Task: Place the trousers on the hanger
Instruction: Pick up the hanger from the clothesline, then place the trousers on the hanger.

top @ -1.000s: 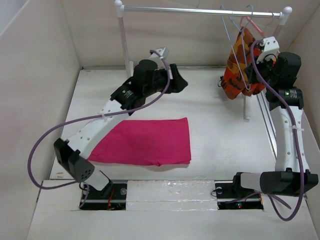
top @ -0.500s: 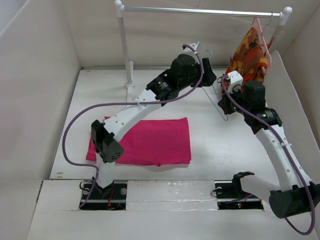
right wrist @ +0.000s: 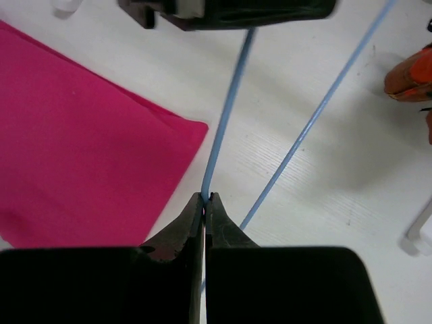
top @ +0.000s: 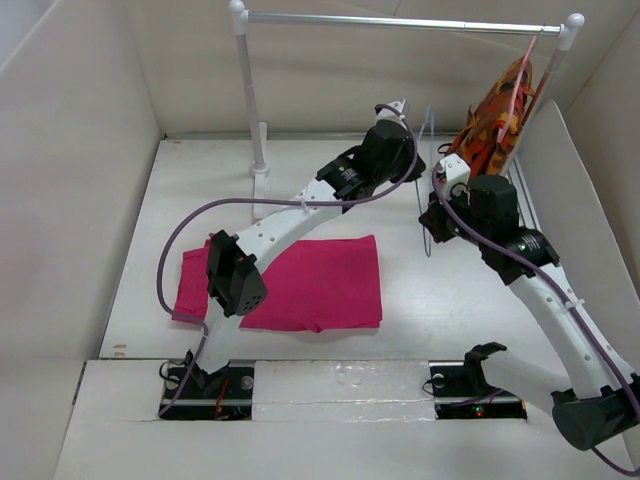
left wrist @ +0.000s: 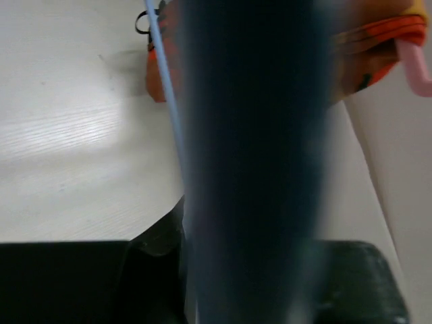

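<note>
The magenta trousers (top: 290,280) lie flat and folded on the table near the left arm's base; one corner of the trousers (right wrist: 81,148) shows in the right wrist view. The thin blue hanger (top: 429,122) is held upright off the rail, above the table right of centre. My right gripper (top: 432,215) is shut on one hanger wire (right wrist: 229,101), pinching it at the jaw tips (right wrist: 206,197). My left gripper (top: 412,160) reaches across from the left and is shut on the same wire higher up. In the left wrist view a blurred dark part of the hanger fills the middle, the hanger wire (left wrist: 165,88) running beside it.
An orange, red and yellow patterned garment (top: 495,120) hangs on a salmon-pink hanger (top: 525,70) at the right end of the rail (top: 400,20). The rail's white post (top: 250,100) stands at the back left. Pale walls enclose the table, with a slanted panel (top: 560,200) on the right.
The right arm has carried the blue hanger off the rail, down and left. The left arm has swung right to the hanger and its jaws have closed on the wire.
</note>
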